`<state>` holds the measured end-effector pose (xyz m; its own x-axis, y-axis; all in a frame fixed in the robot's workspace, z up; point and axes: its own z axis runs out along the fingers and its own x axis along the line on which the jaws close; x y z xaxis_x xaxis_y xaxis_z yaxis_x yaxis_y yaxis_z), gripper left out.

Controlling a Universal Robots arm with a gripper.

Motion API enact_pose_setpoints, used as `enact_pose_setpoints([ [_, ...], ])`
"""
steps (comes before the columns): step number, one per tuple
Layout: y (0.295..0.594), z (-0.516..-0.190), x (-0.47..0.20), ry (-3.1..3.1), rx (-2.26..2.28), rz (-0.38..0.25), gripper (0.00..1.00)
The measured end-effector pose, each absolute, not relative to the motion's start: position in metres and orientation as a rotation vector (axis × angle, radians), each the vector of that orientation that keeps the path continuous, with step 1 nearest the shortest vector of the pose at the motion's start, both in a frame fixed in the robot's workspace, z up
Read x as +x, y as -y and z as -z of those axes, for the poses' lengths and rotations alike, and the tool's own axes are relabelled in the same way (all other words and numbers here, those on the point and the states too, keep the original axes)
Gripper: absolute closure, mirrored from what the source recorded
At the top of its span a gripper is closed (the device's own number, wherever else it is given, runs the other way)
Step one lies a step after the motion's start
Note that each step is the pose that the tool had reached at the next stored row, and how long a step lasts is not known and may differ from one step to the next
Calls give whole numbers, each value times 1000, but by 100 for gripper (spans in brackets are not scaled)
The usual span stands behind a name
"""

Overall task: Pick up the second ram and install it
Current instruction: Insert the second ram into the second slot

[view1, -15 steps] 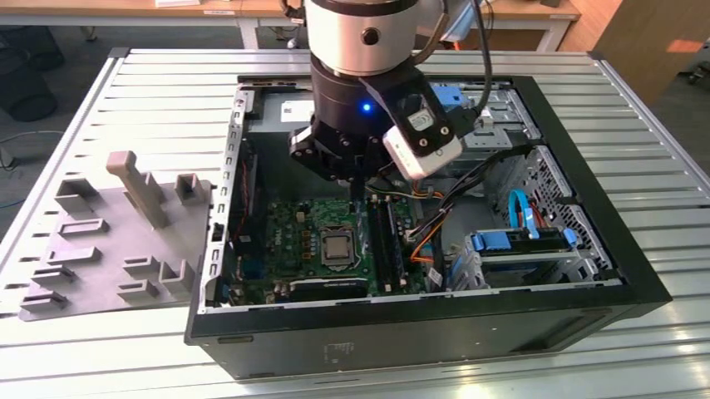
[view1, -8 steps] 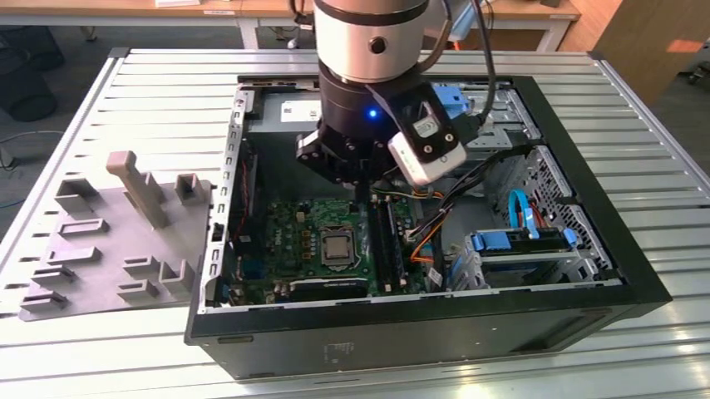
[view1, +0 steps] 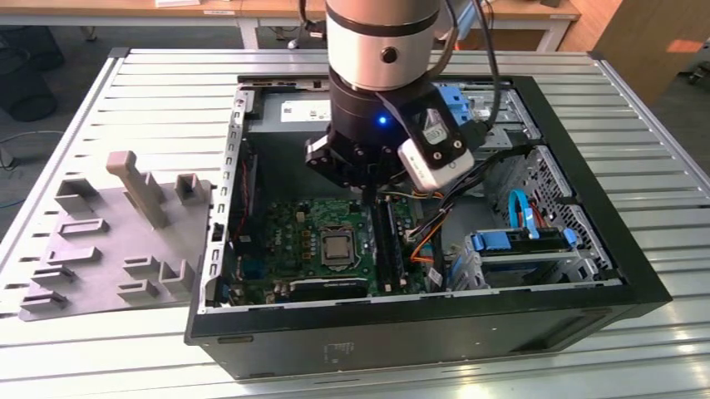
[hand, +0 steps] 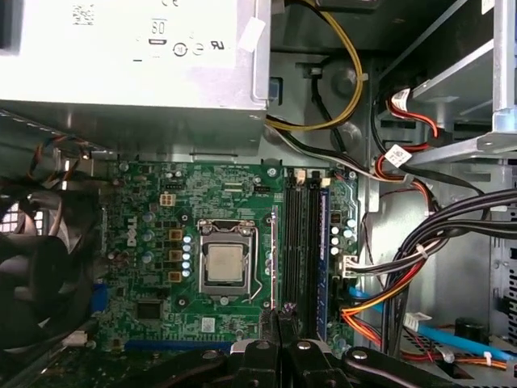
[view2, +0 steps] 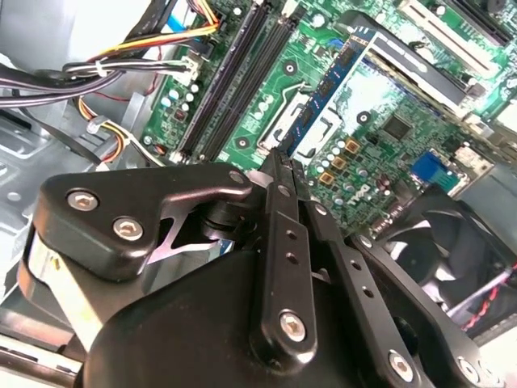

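Green motherboard (hand: 145, 242) lies flat inside the open black computer case (view1: 444, 307), and the arm reaches down into it from above. In the second wrist view the gripper (view2: 280, 162) has its black fingers drawn tight together, pinching the second ram (view2: 327, 89). The thin blue-green stick with dark chips runs out from the fingertips, raised above the board. There it crosses the edge of the silver processor socket (hand: 224, 263) and sits just beside the long black memory slots (view2: 234, 81), apart from them and not seated in any. Bundled black, orange and yellow cables (hand: 420, 250) run along the far side of the slots, and a black fan (view2: 436, 242) sits near the board's edge. On the exterior view's left, a grey holder tray (view1: 100, 258) rests on the slatted table beside the case.
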<state>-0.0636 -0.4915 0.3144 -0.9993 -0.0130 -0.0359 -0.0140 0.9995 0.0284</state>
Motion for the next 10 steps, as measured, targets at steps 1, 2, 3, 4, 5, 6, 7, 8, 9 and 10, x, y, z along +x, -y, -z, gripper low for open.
enact_pose_setpoints([
  [1, 491, -314, -62, -3105, -21, -44, 89],
  [2, 491, -313, -61, -3105, -21, -45, 89],
  [3, 491, -312, -59, -3105, -21, -45, 89],
  [4, 491, -311, -57, -3105, -21, -45, 89],
  [5, 491, -311, -55, -3105, -21, -45, 89],
  [6, 491, -310, -54, -3105, -21, -45, 89],
  [7, 491, -309, -52, -3105, -21, -45, 89],
  [8, 491, -308, -50, -3105, -21, -45, 89],
  [9, 491, -308, -49, -3105, -21, -45, 89],
  [10, 491, -307, -47, -3105, -21, -45, 89],
])
